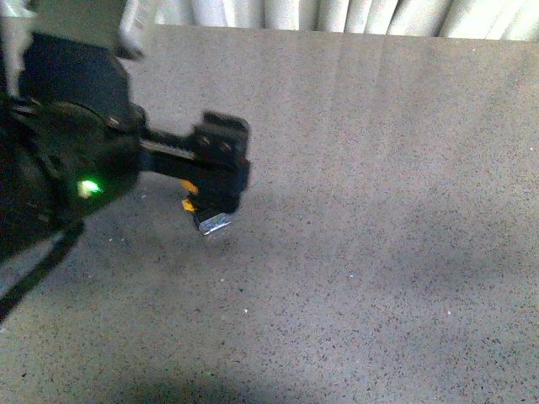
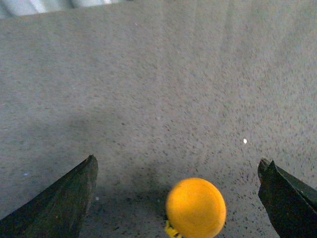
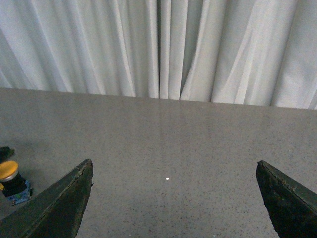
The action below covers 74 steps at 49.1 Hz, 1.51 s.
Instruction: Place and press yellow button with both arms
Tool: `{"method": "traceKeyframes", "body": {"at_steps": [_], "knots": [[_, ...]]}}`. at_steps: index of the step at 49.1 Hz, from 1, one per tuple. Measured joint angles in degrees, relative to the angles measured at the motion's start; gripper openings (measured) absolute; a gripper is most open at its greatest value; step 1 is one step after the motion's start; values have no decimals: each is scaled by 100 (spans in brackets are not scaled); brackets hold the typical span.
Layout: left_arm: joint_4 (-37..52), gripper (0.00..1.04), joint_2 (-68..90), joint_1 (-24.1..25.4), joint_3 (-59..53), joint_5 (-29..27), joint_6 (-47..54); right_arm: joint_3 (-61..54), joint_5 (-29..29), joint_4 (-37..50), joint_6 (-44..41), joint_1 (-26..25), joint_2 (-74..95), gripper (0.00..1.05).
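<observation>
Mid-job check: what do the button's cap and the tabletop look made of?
The cap looks like smooth plastic: even satin sheen on the yellow-orange dome. The tabletop looks like matte grey stone or laminate, dark-flecked throughout; which one is unclear.

On grey speckled table (image 1: 379, 210), running flat back to white curtain (image 3: 158, 44): button (image 3: 9, 170) standing upright on its base toward the left side, orange cap up, and tiny white speck (image 3: 167, 179) well apart from it

open table (image 1: 396, 252) around yellow button (image 1: 210, 222), curtain (image 1: 337, 13) behind
</observation>
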Motion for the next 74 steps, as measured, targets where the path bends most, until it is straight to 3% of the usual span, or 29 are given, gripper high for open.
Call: {"method": "traceKeyframes", "body": {"at_steps": [13,16,19,22,26,29,36,46,58,61,74], "knots": [[-688,96,-1742,1370,-457,863,-262,0,-2,0,0,0,0,96],[518,84,-1805,1755,-859,254,0,0,-4,0,0,0,0,96],[1504,70,-1963,2197,-1469,332,195,0,9,0,0,0,-2,96],[1451,57,-2487,2614,-1858,804,284,59,-111,-173,101,-44,109,96],[1093,41,-3257,2848,-2238,835,321,1005,-682,-2168,835,-219,1488,96],[881,29,-3692,2850,-2371,916,348,1443,-562,-2570,973,-210,2524,96],[328,1,-4417,2865,-2570,903,356,2033,-404,-1176,730,31,4181,96],[-498,1,-5442,2865,-2736,907,380,3143,-428,695,-192,935,6725,96],[-1541,1,-6623,2865,-2820,909,380,4889,-439,1163,-1213,2170,9291,96],[-1770,1,-6876,2865,-2820,907,380,5167,-435,1165,-1259,2385,9667,88],[-2688,1,-7849,2865,-2820,907,380,5775,-728,977,-1178,2918,10636,31]]}}
